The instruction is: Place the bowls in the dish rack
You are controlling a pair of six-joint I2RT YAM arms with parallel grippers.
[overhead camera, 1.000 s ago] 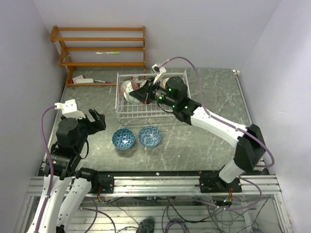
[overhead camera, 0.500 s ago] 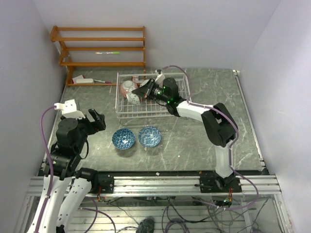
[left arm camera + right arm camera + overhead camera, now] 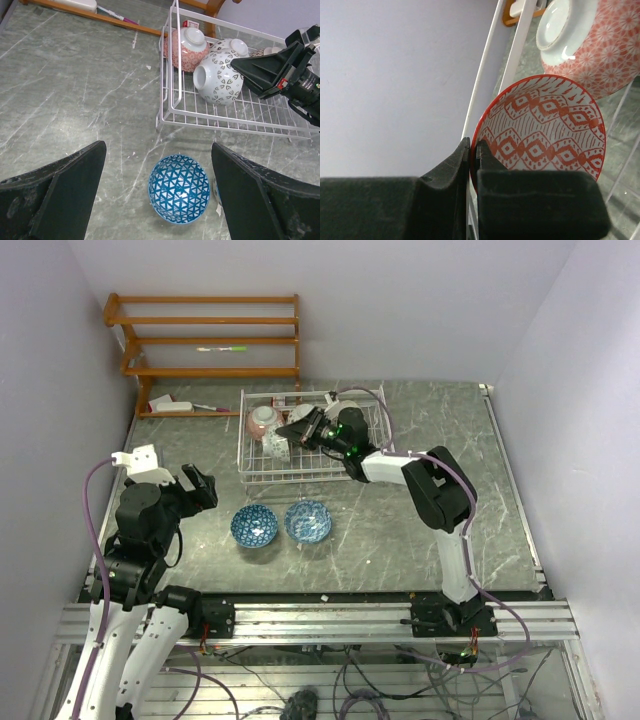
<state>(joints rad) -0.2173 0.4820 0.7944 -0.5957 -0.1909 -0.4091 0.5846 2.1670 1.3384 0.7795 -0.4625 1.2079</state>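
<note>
the right gripper [image 3: 472,150] pinches the rim of a red diamond-patterned bowl [image 3: 545,130] inside the dish rack [image 3: 170,107], apparently just beside an upturned red bowl [image 3: 592,45]. the thin rim grip could slip and clink them. left gripper [image 3: 155,150] spread, outside the rack.

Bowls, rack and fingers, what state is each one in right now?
Left fingers: open, empty.
Right fingers: shut on rim of red bowl.
Red bowl: held on edge in rack.
Other red bowl: tipped in rack, foot ring showing.
Blue bowls: upright on table, not racked.
Rack: partly loaded.
</note>
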